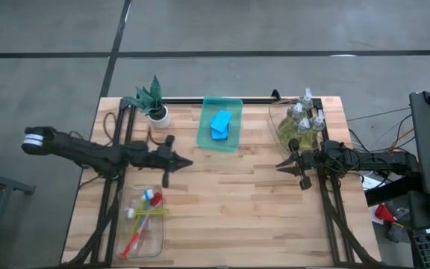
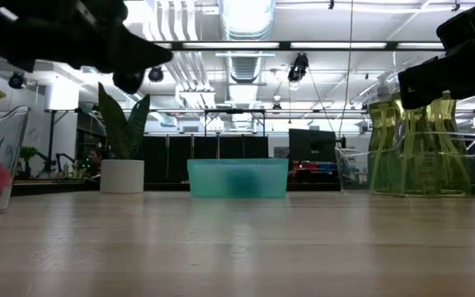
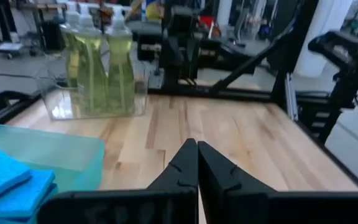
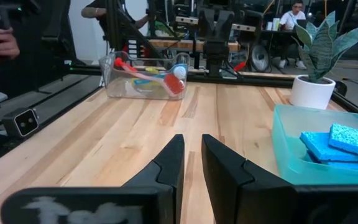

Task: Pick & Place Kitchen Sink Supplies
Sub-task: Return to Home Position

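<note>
brushes [image 1: 144, 213] lying in clear bin [image 1: 154, 243], near left | left gripper [image 1: 188, 161] over table [image 1: 230, 202], left of centre, fingers pressed together, holding nothing | blue sponges [image 1: 221, 123] in green tray [image 1: 237, 112], far centre | right gripper [image 1: 279, 166] right of centre, narrow gap, holding nothing | soap bottles [image 1: 303, 119] clustered far right

You're in a robotics lab, not a kitchen: the table [image 1: 245, 202] stands on a bare concrete floor [image 1: 43, 30], ducts [image 2: 244, 66] and lights [image 2: 246, 10] hang overhead, and behind it you see a monitor [image 2: 310, 147] and a person [image 4: 295, 17] seated at a bench
</note>
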Robot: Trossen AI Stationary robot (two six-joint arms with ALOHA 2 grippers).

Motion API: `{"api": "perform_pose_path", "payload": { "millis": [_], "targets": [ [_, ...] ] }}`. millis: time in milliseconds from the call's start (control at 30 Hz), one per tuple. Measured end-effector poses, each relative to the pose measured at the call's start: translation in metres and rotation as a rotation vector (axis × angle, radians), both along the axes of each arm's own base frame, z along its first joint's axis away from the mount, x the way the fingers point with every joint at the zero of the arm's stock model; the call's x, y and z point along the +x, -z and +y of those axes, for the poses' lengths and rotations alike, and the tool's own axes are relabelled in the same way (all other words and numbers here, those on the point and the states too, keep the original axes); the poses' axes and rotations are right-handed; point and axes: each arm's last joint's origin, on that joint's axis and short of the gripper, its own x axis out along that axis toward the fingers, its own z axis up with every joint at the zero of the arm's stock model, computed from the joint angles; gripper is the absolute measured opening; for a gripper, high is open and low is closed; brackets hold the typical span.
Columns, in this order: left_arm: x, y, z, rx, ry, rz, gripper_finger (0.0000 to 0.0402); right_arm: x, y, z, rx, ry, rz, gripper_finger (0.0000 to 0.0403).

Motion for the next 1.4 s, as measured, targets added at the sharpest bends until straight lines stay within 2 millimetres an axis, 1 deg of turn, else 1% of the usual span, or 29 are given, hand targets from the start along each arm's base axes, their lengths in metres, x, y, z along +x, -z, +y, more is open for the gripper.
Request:
{"api": "perform_pose_path", "payload": {
  "millis": [100, 300, 400, 533, 733, 933, 1133, 1267, 1400],
  "targets": [
    [-0.015, 0.001, 0.001, -0.01, -0.009, -0.042, 0.0, 0.0, 0.0, 0.0, 0.0, 0.0, 0.0, 0.0052],
    [-0.041, -0.004, 0.002, -0.033, 0.01, -0.154, 0.0, 0.0, 0.0, 0.0, 0.0, 0.0, 0.0, 0.0052],
    [-0.052, -0.001, 0.002, -0.018, 0.011, -0.194, 0.0, 0.0, 0.0, 0.0, 0.0, 0.0, 0.0, 0.0052],
    [-0.065, 0.01, 0.003, -0.028, 0.011, -0.214, 0.0, 0.0, 0.0, 0.0, 0.0, 0.0, 0.0, 0.0052],
    [-0.075, 0.019, 0.003, -0.022, 0.015, -0.243, 0.0, 0.0, 0.0, 0.0, 0.0, 0.0, 0.0, 0.0052],
    [-0.081, 0.03, 0.003, -0.017, 0.03, -0.157, 0.0, 0.0, 0.0, 0.0, 0.0, 0.0, 0.0, 0.0052],
    [-0.086, 0.032, 0.003, -0.016, 0.04, -0.135, 0.0, 0.0, 0.0, 0.0, 0.0, 0.0, 0.0, 0.0052],
    [-0.09, 0.03, 0.003, -0.014, 0.048, -0.155, 0.0, 0.0, 0.0, 0.0, 0.0, 0.0, 0.0, 0.0052],
    [-0.094, 0.032, 0.003, 0.038, 0.044, -0.145, 0.0, 0.0, 0.0, 0.0, 0.0, 0.0, 0.0, 0.0052]
  ]
}}
